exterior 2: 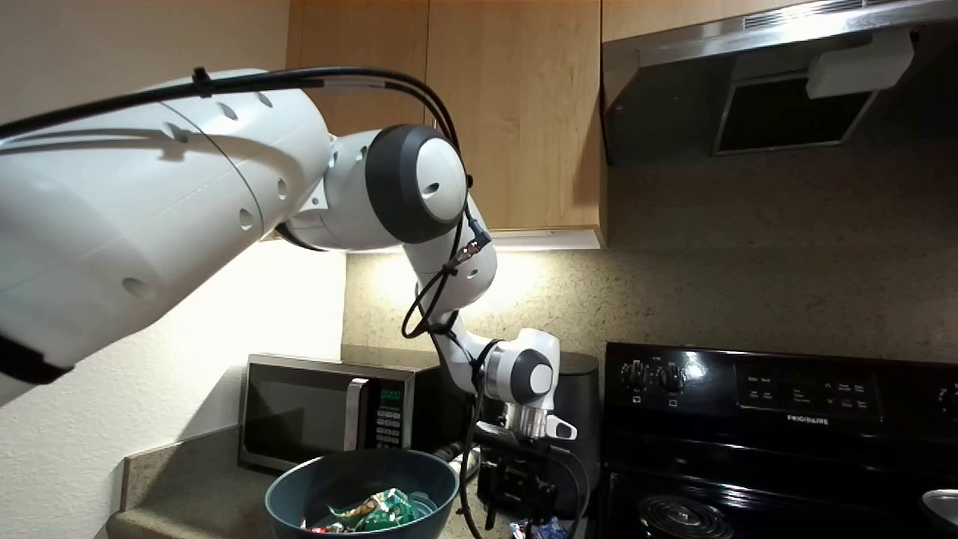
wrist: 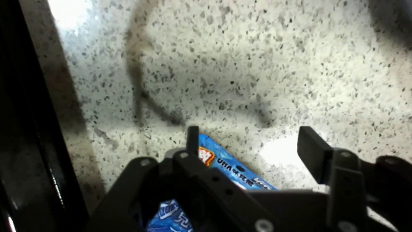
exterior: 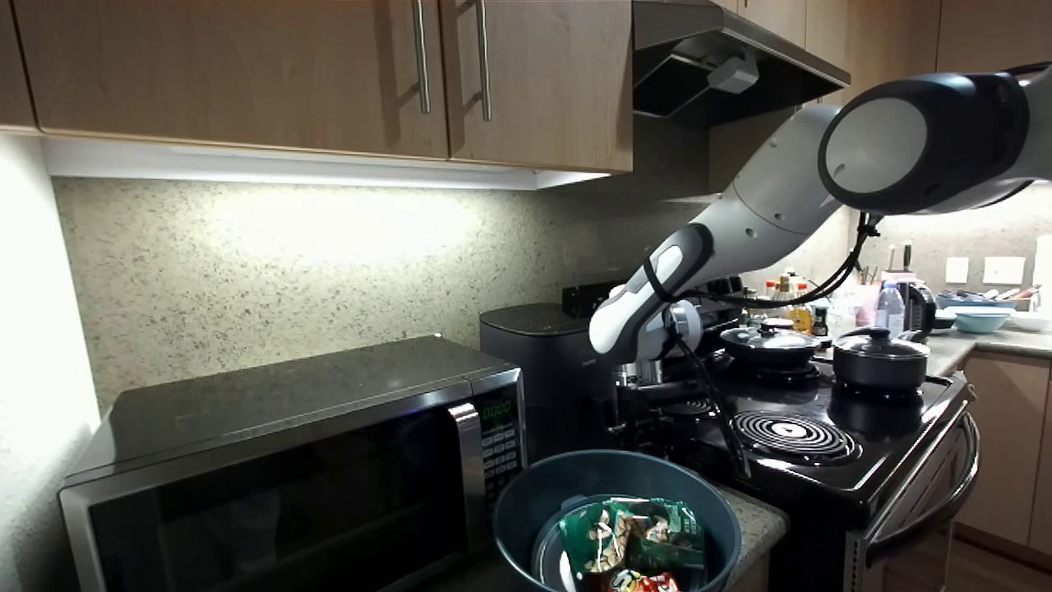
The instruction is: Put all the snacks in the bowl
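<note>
The large blue bowl (exterior: 511,514) stands on the counter in both exterior views. Inside it lie green snack packets (exterior: 676,538) and an orange-red snack packet (exterior: 645,583), low in the bowl. Beside the bowl, my gripper (exterior 2: 510,521) points down towards the counter. In the wrist view a blue packet (wrist: 230,164) lies on the speckled counter under the gripper (wrist: 251,145), partly covered by the fingers (wrist: 193,140). Those fingers stand wide apart and grip nothing. A small bit of the blue packet (exterior 2: 551,528) also shows below the gripper in an exterior view.
A microwave (exterior: 279,477) and a dark tall appliance (exterior: 538,370) stand behind the bowl. The black stove (exterior: 855,485) borders the counter, with a lidded pot (exterior: 879,363) and a pan (exterior: 770,345) on it. A cable (exterior 2: 470,449) hangs by the gripper.
</note>
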`<state>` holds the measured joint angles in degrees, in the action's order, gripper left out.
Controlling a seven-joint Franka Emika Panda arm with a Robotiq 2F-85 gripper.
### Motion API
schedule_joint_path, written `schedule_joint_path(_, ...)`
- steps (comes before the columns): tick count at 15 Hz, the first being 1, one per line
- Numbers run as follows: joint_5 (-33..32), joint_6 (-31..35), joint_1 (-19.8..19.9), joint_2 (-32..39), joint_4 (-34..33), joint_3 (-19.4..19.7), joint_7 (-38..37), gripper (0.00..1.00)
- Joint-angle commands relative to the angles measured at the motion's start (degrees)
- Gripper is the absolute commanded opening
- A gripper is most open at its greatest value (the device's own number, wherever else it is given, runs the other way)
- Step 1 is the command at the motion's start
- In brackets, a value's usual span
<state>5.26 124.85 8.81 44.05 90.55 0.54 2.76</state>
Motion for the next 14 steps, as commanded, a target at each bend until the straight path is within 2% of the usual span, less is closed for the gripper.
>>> schedule_joint_path(1,-1.2,2.3,-0.7,0.5,0.0,1.0,1.0,1.00)
schedule_joint_path(7,-3.8,4.5,-1.4,2.1,0.0,1.7,1.1,1.00)
schedule_joint_path(8,-4.2,4.8,-1.5,2.3,-0.1,1.7,1.1,0.97)
schedule_joint_path(9,-4.5,5.0,-1.6,2.5,-0.2,1.8,1.0,0.75)
schedule_joint_path(11,-4.9,5.4,-1.6,2.8,-0.2,1.7,1.2,0.72)
schedule_joint_path(14,-5.4,5.4,-1.6,2.8,-0.3,1.7,1.4,0.52)
